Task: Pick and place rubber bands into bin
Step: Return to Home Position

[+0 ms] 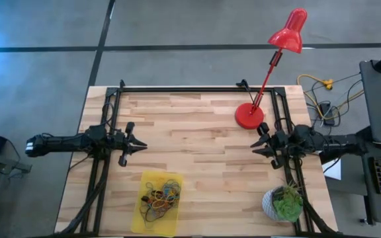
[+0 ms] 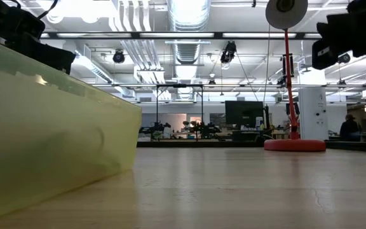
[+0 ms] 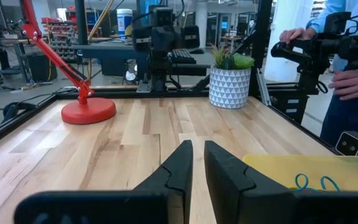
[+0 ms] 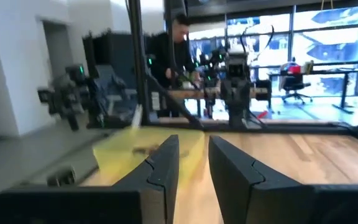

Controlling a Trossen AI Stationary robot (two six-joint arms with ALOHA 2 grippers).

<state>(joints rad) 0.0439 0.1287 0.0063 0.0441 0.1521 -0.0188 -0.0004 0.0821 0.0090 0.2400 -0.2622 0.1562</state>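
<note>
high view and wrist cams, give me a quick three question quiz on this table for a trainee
1. True or false: the rubber bands lie inside the yellow bin.
2. Which stands nearest the right gripper? A the red lamp, B the potted plant, C the bin.
3. What does the left gripper hold?
Key: 1 true; 2 A; 3 nothing.

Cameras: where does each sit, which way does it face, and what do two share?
High view: above the table, looking straight down, showing both arms, left gripper, right gripper.
Low view: at tabletop height beside the bin, looking level toward the lamp; arm parts above.
Left wrist view: behind the left gripper, facing the lamp, plant and right arm.
Right wrist view: behind the right gripper, facing the bin and left arm.
Shared: high and low both show bin and lamp.
</note>
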